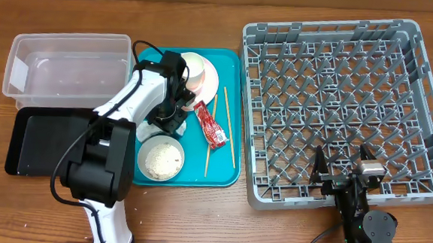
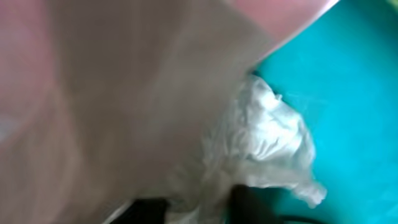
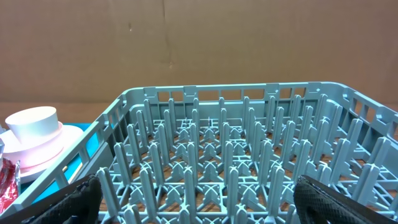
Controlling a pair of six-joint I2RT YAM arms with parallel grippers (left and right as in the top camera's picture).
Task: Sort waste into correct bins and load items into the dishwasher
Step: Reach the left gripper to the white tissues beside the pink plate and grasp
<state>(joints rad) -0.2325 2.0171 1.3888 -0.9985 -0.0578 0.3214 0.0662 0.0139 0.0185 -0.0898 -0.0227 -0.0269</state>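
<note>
The grey plastic dish rack, one square grid of upright pegs, fills the table's 3 o'clock side. One smooth teal tray lies at centre. One clear plastic tub sits at 10 o'clock, and one flat black tray at 8 o'clock is partly covered by the left arm.

On the teal tray:
- one round pink plate at 12 o'clock, carrying one white cup
- one white bowl of rice grains at 7 o'clock
- one red sauce packet
- two thin wooden chopsticks

The left gripper pinches one crumpled white napkin lying on the teal tray, beside a pink blur too close to make out. From overhead the arm partly hides the napkin. The right gripper hangs spread wide at the rack's 6 o'clock rim.
</note>
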